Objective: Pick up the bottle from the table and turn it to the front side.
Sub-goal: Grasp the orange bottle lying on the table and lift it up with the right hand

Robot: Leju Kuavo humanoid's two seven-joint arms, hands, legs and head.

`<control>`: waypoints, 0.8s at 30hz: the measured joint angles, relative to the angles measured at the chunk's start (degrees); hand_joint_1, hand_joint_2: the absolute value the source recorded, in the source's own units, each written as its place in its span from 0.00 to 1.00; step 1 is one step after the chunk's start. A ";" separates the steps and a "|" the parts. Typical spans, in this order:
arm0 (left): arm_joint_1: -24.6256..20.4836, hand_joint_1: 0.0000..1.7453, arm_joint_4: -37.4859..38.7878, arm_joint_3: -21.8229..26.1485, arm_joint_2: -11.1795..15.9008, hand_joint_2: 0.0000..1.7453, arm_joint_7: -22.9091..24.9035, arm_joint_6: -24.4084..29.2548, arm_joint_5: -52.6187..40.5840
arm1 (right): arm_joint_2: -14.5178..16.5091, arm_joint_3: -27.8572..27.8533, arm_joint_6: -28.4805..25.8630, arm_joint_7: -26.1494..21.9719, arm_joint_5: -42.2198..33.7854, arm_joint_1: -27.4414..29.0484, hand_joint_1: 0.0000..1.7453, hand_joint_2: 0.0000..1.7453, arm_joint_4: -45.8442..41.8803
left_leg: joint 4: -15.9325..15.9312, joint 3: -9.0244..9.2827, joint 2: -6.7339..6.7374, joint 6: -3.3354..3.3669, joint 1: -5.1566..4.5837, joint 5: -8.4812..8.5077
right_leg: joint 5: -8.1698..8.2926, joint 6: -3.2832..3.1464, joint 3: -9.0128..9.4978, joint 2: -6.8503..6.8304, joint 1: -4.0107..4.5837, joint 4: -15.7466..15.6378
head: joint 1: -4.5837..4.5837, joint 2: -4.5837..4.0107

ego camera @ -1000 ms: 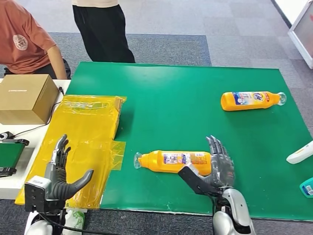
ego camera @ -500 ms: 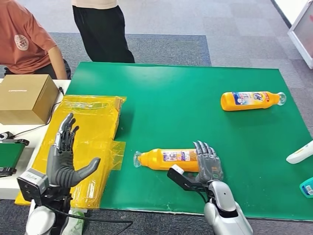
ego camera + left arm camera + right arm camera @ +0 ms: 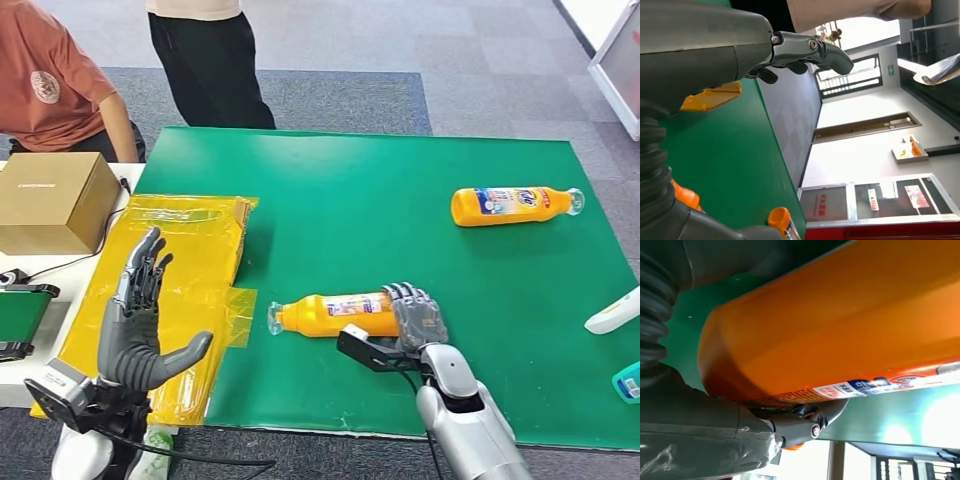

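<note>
A: How far along does it look?

B: Early, I'd judge. The right hand [image 3: 413, 318] has its fingers wrapped over the base end of the near orange plastic bottle [image 3: 332, 314], thumb on the near side. The bottle lies on its side on the green desk [image 3: 392, 190], near the front edge, cap pointing left. Its left end seems tipped slightly, but I can't tell whether it has left the surface.

A: So the grip is made?

B: It seems so. The right wrist view shows the bottle's smooth, glossy orange wall [image 3: 836, 325] pressed close against the hand, a strip of printed label along one edge. Lifting and turning it to the front side are, by my reading, what's left.

A: And the other hand?

B: The left hand [image 3: 136, 325] is raised over the crinkled yellow plastic sheet [image 3: 181, 260], fingers spread, holding nothing.

A: Anything else around?

B: A second orange bottle [image 3: 513, 205] lies far right on the desk, well apart from the first. A brown cardboard box [image 3: 53, 200] sits on the left. The desk cover looks matte and felt-like; the bottles are rounded, tapering to a clear cap.
</note>
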 joint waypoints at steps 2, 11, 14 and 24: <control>0.10 0.00 -0.17 0.00 0.04 1.00 -0.01 -0.17 0.04 | -0.16 0.45 0.13 -0.28 -0.94 -0.02 1.00 1.00 -0.47 | 0.00 0.00 0.00 0.00 0.00 0.00 | -0.01 0.00 0.00 0.00 0.00 0.00 | 0.00 0.01; 0.70 0.00 -0.98 0.06 0.27 1.00 -0.16 -0.65 0.55 | -1.23 1.70 -0.57 -1.70 -4.65 1.96 1.00 1.00 -5.34 | 0.00 -0.03 0.00 0.00 0.00 -0.01 | -0.02 0.00 -0.03 0.00 0.00 0.00 | 0.00 0.00; 0.86 0.00 -1.21 0.10 0.32 1.00 -0.22 -0.67 0.92 | -1.57 1.69 -1.10 -2.87 -7.89 2.77 1.00 1.00 -7.65 | 0.00 -0.03 0.00 0.00 0.00 -0.01 | -0.02 0.00 -0.03 -0.01 0.00 0.00 | 0.00 -0.01; 0.81 0.00 -0.32 1.11 0.39 1.00 -0.48 -0.27 7.83 | 0.36 -6.56 10.98 -18.81 -60.81 8.05 1.00 1.00 -18.69 | 0.00 -0.05 -0.01 0.00 -0.01 -0.02 | -0.04 0.00 -0.05 -0.01 -0.01 0.00 | 0.01 0.00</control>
